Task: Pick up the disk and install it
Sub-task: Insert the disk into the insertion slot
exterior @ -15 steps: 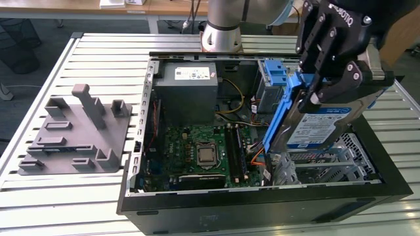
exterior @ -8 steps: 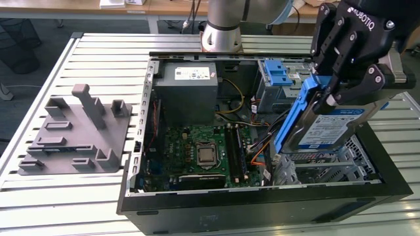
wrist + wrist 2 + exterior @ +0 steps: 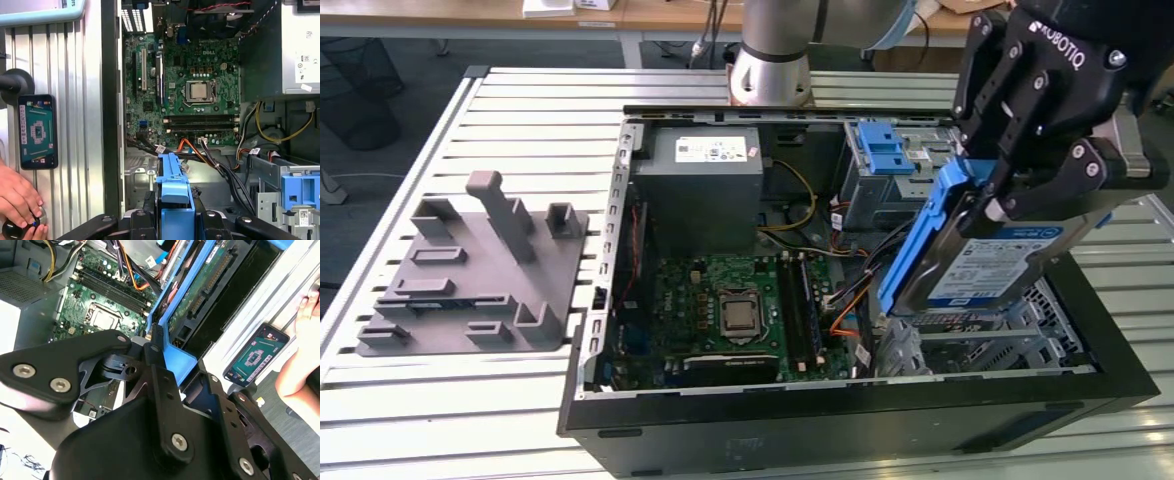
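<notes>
- The gripper (image 3: 1041,195) is clamping shut on the disk (image 3: 987,265), gripping its upper end across its thin side, from face to face.
- The disk is hanging in the air over the exterior view's right part of the open computer case (image 3: 854,420), just above the metal bay (image 3: 987,345) there. Whether its low end is touching the bay cannot be told.
- The disk is standing on edge with its long axis tilting steeply. The high end is sitting in the gripper toward the far right, and the low end is pointing down and toward the near left, into the case.
- Its white-and-blue label is facing the exterior view's right and near side, and one blue rail is facing the exterior view's left.
- In the first wrist view, that rail (image 3: 175,200) is pointing toward the motherboard (image 3: 185,90).
- In the second wrist view, the black fingers (image 3: 161,375) are pinching the blue rail, and the disk's green circuit-board side (image 3: 200,295) is showing beyond them.
- The grey power supply (image 3: 707,165) is lying at the far side of the case, with the drive cage (image 3: 887,150) and its blue latch just to its right.
- A grey fixture (image 3: 474,270) is resting on the slatted table (image 3: 520,110), at the exterior view's left of the case.
- A person's hand (image 3: 17,195) is resting near a phone (image 3: 37,131) lying on the table.
</notes>
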`<act>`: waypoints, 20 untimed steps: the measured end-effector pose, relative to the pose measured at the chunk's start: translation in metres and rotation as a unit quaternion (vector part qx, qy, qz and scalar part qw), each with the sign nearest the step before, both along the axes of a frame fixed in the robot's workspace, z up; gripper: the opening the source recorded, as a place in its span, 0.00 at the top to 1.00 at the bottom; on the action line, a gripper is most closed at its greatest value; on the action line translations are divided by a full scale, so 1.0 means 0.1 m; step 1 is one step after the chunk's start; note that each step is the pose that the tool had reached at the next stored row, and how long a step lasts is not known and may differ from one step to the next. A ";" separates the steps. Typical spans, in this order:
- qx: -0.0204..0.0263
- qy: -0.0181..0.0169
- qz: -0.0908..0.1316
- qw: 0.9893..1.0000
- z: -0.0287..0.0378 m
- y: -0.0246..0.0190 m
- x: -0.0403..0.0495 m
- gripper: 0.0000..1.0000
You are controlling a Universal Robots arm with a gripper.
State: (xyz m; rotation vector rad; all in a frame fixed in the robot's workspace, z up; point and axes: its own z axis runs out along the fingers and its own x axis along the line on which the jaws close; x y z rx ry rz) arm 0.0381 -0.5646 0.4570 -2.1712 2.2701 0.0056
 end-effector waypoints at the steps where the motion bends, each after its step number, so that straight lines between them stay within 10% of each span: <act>1: 0.000 0.000 0.000 1.000 -0.004 -0.002 0.030 0.63; 20: 0.000 0.002 0.000 1.000 -0.155 -0.004 0.323 0.63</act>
